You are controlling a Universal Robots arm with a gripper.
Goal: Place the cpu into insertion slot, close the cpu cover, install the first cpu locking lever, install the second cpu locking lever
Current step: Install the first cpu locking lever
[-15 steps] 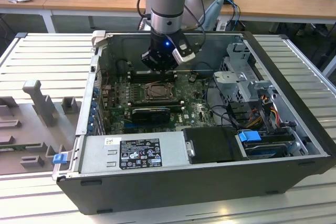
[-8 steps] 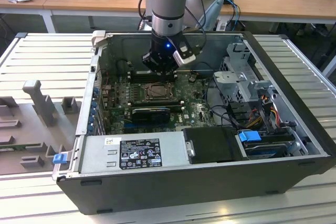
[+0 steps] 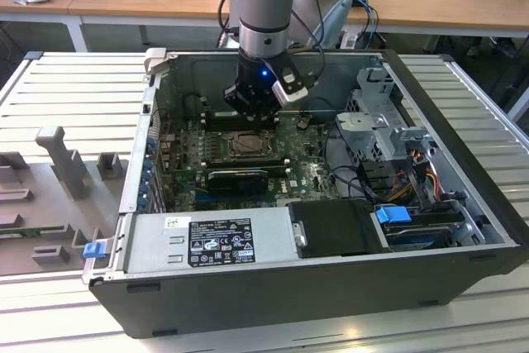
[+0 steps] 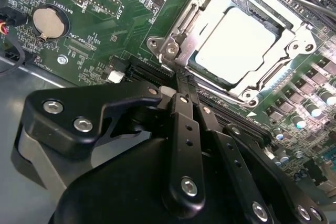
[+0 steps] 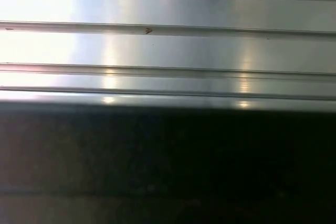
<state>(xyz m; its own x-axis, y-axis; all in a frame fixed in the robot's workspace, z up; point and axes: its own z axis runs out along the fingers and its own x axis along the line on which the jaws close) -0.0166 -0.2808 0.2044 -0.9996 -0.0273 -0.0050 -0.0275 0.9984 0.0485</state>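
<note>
Pale silver cpu [image 4: 234, 44] under its cover [image 4: 273, 59], just beyond the claw [image 4: 184, 85] (fingers pressed together, holding nothing).

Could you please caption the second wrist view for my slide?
Gripper beside the insertion slot, cpu seated under the cpu cover.

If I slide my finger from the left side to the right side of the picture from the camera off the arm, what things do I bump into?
Grey plastic holder → blue clip → power supply box with labels → cpu in its socket under the gripper → blue tab → ribbed metal table.
</note>
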